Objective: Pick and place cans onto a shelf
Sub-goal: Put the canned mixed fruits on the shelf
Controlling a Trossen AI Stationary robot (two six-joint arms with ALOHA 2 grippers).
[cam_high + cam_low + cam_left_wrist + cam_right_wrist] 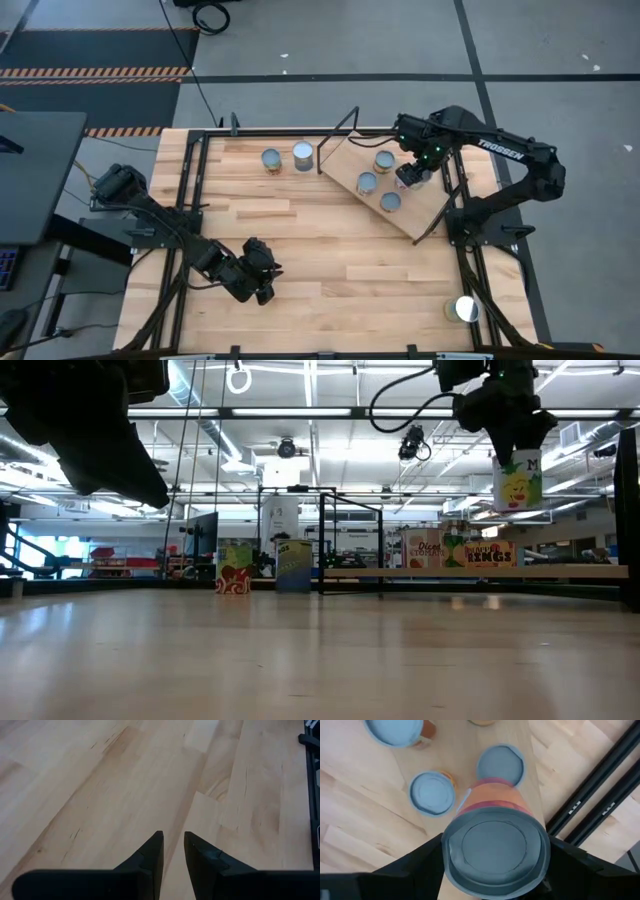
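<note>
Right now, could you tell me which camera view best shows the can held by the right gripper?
The right wrist view: the held can fills it, round top and reddish side clear between the fingers, above the shelf. The low view shows its label side-on, hanging high. The high view mostly hides it under the right gripper. The left wrist view shows only tabletop.

The right arm reaches from its base at the table's (300, 260) right edge across toward the far right part of the tabletop, its elbow bent high and its wrist turned downward. The right gripper (413, 176) hangs above the table, well clear of the surface, its two dark fingers (420, 865) spread wide and clamped on the sides of a can (495, 847). The left arm waits folded low over the table's near left part. The left gripper (172, 852) points down at the tabletop, its fingers nearly together with a narrow gap between them, holding nothing.
</note>
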